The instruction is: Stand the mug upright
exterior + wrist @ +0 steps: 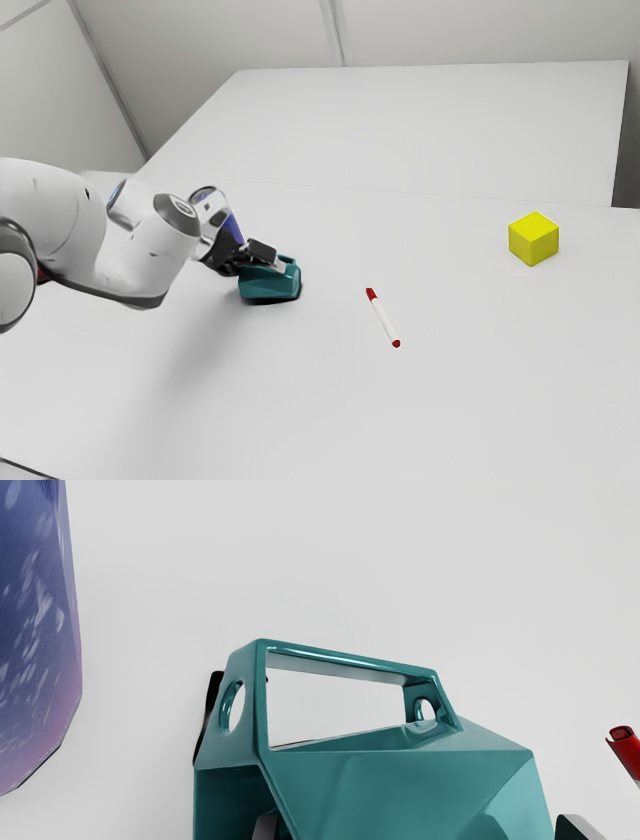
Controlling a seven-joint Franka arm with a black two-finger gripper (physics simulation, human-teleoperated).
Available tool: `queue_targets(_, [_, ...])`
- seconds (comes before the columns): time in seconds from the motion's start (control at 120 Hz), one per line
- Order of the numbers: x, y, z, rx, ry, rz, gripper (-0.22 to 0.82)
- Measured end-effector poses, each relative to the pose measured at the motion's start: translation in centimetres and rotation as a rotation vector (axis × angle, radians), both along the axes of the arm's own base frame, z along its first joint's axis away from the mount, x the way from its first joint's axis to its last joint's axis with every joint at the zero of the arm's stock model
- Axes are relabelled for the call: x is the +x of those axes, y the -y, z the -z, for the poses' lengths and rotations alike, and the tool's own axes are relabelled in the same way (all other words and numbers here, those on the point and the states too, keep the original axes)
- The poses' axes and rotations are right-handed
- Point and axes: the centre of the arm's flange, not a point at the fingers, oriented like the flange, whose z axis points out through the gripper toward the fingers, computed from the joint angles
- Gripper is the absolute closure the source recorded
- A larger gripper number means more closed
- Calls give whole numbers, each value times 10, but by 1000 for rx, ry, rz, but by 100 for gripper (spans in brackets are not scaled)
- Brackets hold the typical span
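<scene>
The glossy, teal, faceted ceramic-looking mug [400, 790] lies on its side. Over there, the black two-finger gripper [420, 827] stands open, one fingertip [266, 827] inside the mouth, presumably to grip and tip it.

We have open counter [460, 400] between the marker [384, 320] and yellow cube [534, 240]; near the mug [400, 790], a blue-purple object [35, 630] narrows our room on one side.

Smooth glossy mug [380, 790], smooth matt table [350, 580]
</scene>
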Motion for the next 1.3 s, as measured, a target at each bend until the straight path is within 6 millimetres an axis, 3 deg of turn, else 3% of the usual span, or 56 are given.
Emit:
queue_targets(0.192, [-2,1,6,-65,36,35,0])
queue_targets(0.275, [-3,4,7,-79,54,61,6])
queue_targets(0.608, [-1,18,0,-88,123,158,51])
queue_targets(0.8, [3,32,-23,-84,186,218,70])
queue_targets(1.05, [2,57,-56,-36,251,353,77])
queue_targets(1.3, [-1,66,-79,200,187,646,79])
